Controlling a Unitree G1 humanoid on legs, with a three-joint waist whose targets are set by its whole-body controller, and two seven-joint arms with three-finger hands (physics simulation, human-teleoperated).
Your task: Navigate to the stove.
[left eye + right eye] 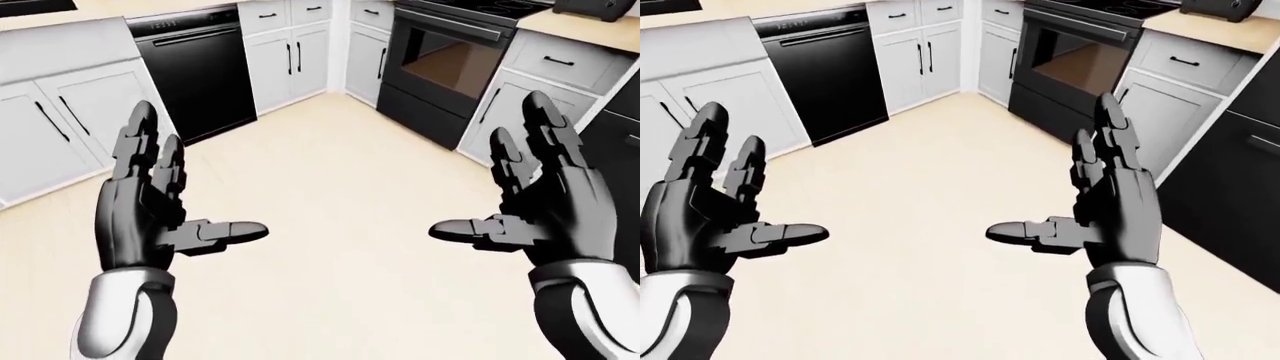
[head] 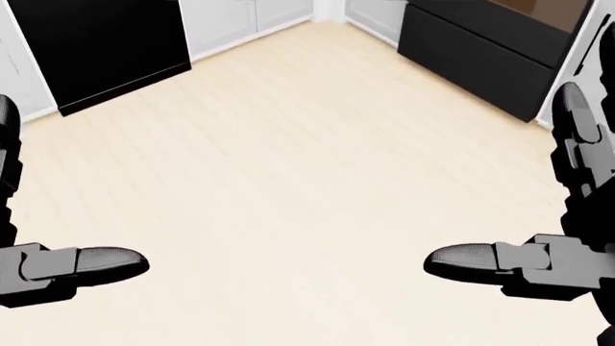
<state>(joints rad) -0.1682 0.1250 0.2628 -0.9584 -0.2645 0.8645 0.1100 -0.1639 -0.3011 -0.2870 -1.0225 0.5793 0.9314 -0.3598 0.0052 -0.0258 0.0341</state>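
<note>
The black stove [image 1: 445, 64] with its oven door and cooktop stands at the upper right of the left-eye view, set between white cabinets. It also shows in the right-eye view [image 1: 1070, 60] and as a black front at the top right of the head view [image 2: 481, 50]. My left hand [image 1: 170, 210] is open and empty, fingers spread, at the left. My right hand [image 1: 520, 202] is open and empty at the right. Both hands hover over bare floor, well short of the stove.
A black dishwasher [image 1: 195, 71] stands at the upper left among white cabinets [image 1: 290, 52]. A white drawer cabinet [image 1: 540, 82] sits right of the stove. A dark appliance [image 1: 1230, 187] lines the right edge. Light wood floor [image 1: 330, 225] stretches between.
</note>
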